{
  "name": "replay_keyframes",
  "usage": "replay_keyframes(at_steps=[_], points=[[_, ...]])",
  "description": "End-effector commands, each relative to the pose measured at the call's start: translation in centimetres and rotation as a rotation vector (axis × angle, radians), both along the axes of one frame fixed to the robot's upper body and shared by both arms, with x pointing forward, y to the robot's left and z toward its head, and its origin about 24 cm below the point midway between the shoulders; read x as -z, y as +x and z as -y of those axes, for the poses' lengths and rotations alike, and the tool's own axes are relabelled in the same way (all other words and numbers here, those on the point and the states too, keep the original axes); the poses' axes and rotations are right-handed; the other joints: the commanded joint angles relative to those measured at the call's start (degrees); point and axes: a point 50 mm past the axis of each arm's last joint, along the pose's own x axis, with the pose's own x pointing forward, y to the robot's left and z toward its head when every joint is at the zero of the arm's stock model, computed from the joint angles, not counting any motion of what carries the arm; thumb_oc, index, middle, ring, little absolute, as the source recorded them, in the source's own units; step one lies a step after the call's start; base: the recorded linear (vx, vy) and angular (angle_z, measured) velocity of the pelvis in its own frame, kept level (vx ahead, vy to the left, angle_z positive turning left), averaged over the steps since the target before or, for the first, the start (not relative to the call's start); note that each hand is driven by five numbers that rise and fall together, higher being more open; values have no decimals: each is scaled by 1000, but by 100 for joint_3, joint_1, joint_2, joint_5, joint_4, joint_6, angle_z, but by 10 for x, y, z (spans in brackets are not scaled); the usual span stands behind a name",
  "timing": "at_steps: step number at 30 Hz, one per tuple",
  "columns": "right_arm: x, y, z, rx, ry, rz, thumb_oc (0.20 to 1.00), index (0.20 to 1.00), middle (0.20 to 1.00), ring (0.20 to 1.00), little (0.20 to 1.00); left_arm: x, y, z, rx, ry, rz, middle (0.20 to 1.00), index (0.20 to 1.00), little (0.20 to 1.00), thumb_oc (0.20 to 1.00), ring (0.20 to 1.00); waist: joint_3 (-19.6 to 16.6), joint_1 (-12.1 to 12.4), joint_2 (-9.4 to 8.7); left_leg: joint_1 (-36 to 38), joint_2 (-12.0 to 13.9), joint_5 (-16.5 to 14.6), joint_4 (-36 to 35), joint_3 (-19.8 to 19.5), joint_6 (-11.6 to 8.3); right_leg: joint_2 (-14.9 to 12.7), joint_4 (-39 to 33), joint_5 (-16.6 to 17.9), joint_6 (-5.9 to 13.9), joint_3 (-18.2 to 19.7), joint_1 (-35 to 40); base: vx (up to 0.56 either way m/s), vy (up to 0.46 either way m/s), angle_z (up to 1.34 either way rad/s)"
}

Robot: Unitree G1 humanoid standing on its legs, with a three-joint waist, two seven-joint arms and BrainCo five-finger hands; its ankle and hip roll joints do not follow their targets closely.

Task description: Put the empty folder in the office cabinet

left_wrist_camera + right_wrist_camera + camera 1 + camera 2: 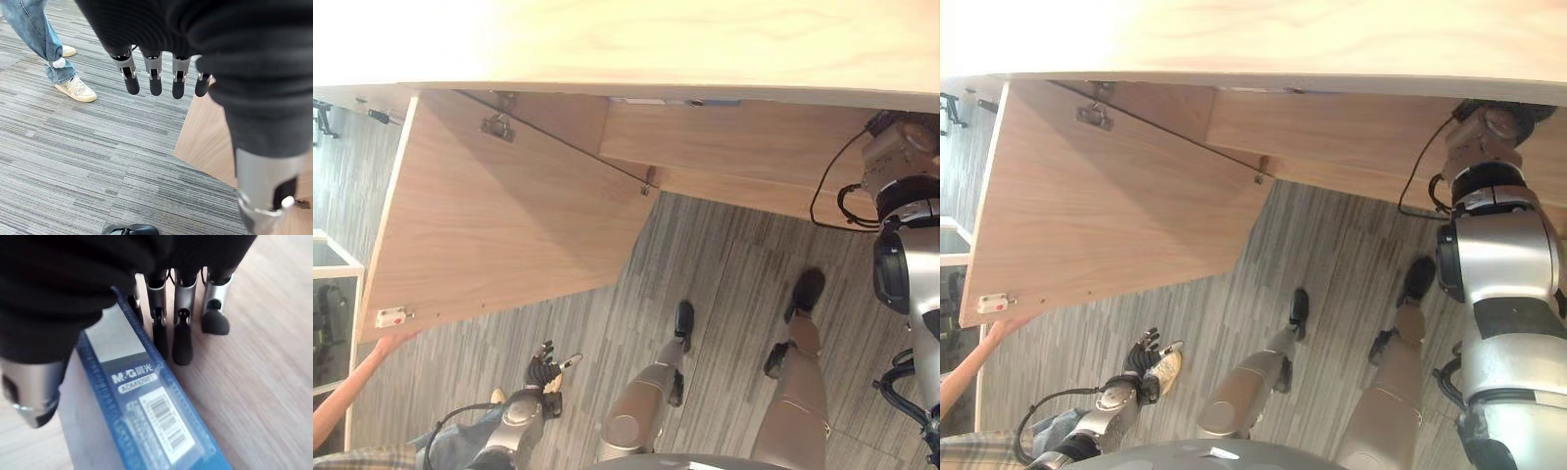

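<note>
The floor (607,343) is grey striped carpet, and above it in the head views stands a light wooden cabinet (724,157) with a pale top. The cabinet door (499,225) is swung wide open, away from the cabinet front, and it hangs over the carpet. On the inner face of the door, near its hinge side, sits a small metal fitting (496,125), and at the free corner there is a small white catch (391,316). A person's hand (389,343) touches the lower edge of the door just beside this catch.

The left hand (156,73) hangs below the door, over the bare carpet, well apart from the cabinet. Its fingers (155,81) are straight and point down in a row, and they hold nothing. Near it stand a person's jeans legs (36,34) and pale shoes (76,89).

The right hand (186,318) is near a wooden surface (264,367); its fingers (182,340) are stretched out over the wood, and I cannot tell whether they touch it. The blue folder (146,416) lies just beside these fingers, against the palm side of the hand, with its labelled spine toward the camera. The thumb does not close on it.

Between the door edge and the left hand the carpet is free.
</note>
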Motion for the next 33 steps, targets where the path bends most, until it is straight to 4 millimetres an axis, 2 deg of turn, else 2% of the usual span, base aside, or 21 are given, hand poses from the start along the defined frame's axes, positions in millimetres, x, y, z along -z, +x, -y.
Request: replay_keyframes(at_steps=[1, 5, 7, 9, 10, 12, 13, 14, 16, 19, 22, 23, 24, 25, 26, 29, 33], points=[[2, -2, 3, 28, 25, -17, 1000, 1000, 1000, 1000, 1000, -9, 18, -17, 45, 82, 37, 1000, 1000, 1000, 1000, 1000, 150, 292, 107, 604, 488, -340, -57, 7, -249, -278, 571, -522, 797, 412, -150, 0, 0, 0], [5, -2, 2, 28, 42, -16, 1000, 1000, 1000, 1000, 1000, -9, 18, -16, 43, 78, 40, 1000, 1000, 1000, 1000, 1000, 147, 294, 108, 608, 485, -339, -57, 8, -251, -281, 557, -517, 797, 412, -134, 0, 0, 0], [26, 2, -12, 7, -36, -77, 1000, 1000, 1000, 1000, 1000, -11, 21, -12, 51, 78, 53, 1000, 1000, 1000, 1000, 1000, 146, 254, 47, 641, 473, -334, -57, 57, -265, -243, 454, -496, 790, 388, -23, 0, 0, 0], [26, 2, -12, 7, -36, -77, 1000, 1000, 1000, 1000, 1000, -11, 21, -12, 51, 78, 53, 1000, 1000, 1000, 1000, 1000, 146, 254, 47, 641, 473, -334, -57, 57, -265, -243, 454, -496, 790, 388, -23, -1, 1, -2], [37, 4, -19, -11, -108, -124, 1000, 1000, 1000, 1000, 1000, -12, 24, -11, 46, 81, 59, 1000, 1000, 1000, 1000, 1000, 155, 230, 3, 665, 470, -345, -57, 66, -246, -231, 437, -481, 781, 390, 11, -1, 3, -3], [37, 4, -19, -11, -108, -124, 1000, 1000, 1000, 1000, 1000, -12, 24, -11, 46, 81, 59, 1000, 1000, 1000, 1000, 1000, 155, 230, 3, 665, 470, -345, -57, 66, -246, -231, 437, -481, 781, 390, 11, -5, 1, -6], [53, 4, -26, -25, -166, -180, 1000, 1000, 1000, 1000, 1000, -12, 26, -8, 48, 89, 64, 1000, 1000, 1000, 1000, 1000, 177, 181, -53, 705, 469, -375, -57, 92, -230, -223, 401, -465, 779, 394, 59, -8, -1, -9], [53, 4, -26, -25, -166, -180, 1000, 1000, 1000, 1000, 1000, -12, 26, -8, 48, 89, 64, 1000, 1000, 1000, 1000, 1000, 177, 181, -53, 705, 469, -375, -57, 92, -230, -223, 401, -465, 779, 394, 59, -13, 19, -12], [101, -3, -41, -50, -237, -313, 1000, 1000, 1000, 1000, 1000, -11, 30, -1, 61, 102, 69, 1000, 1000, 1000, 1000, 1000, 241, 28, -192, 754, 426, -390, -57, 122, -198, -244, 262, -348, 787, 413, 165, -20, 29, -6], [146, -16, -50, -83, -275, -411, 1000, 1000, 1000, 1000, 1000, -9, 29, 0, 57, 117, 61, 1000, 1000, 1000, 1000, 1000, 300, -113, -294, 818, 421, -453, -57, 144, -180, -228, 148, -308, 793, 446, 267, 0, 0, 0], [172, -26, -56, -122, -333, -485, 1000, 1000, 1000, 1000, 1000, -8, 31, 0, 33, 119, 54, 1000, 1000, 1000, 1000, 1000, 341, -225, -375, 856, 418, -492, -57, 177, -177, -233, 78, -257, 802, 489, 314, 0, 0, 0], [173, -26, -56, -122, -334, -485, 1000, 1000, 1000, 1000, 1000, -8, 31, 0, 33, 119, 53, 1000, 1000, 1000, 1000, 1000, 344, -227, -377, 863, 415, -491, -57, 179, -175, -234, 74, -254, 803, 491, 321, 0, 0, 0], [186, -33, -56, -127, -366, -533, 1000, 1000, 1000, 1000, 1000, -7, 31, 1, 26, 120, 50, 1000, 1000, 1000, 1000, 1000, 367, -277, -424, 881, 407, -514, -50, 197, -178, -235, 34, -223, 810, 518, 332, 0, 0, 0], [186, -33, -56, -127, -366, -533, 1000, 1000, 1000, 1000, 1000, -7, 31, 1, 26, 121, 50, 1000, 1000, 1000, 1000, 1000, 368, -276, -426, 886, 406, -514, -50, 199, -177, -235, 29, -220, 811, 520, 338, -19, 13, -4], [196, -40, -53, -120, -379, -574, 1000, 1000, 1000, 1000, 1000, -6, 29, 1, 19, 122, 43, 1000, 1000, 1000, 1000, 1000, 386, -319, -444, 898, 400, -532, -48, 200, -177, -234, -3, -192, 816, 541, 348, -10, 7, -5], [201, -44, -48, -103, -384, -599, 1000, 1000, 1000, 1000, 1000, -4, 26, 2, 21, 120, 35, 1000, 1000, 1000, 1000, 1000, 397, -349, -450, 916, 386, -543, -57, 201, -181, -244, -49, -145, 834, 561, 361, -8, 9, -4], [196, -45, -36, -71, -434, -612, 1000, 1000, 1000, 1000, 1000, -1, 19, 2, 28, 111, 28, 1000, 1000, 1000, 1000, 1000, 391, -353, -417, 921, 365, -532, -57, 211, -191, -242, -117, -88, 847, 589, 370, -4, 17, -6]])
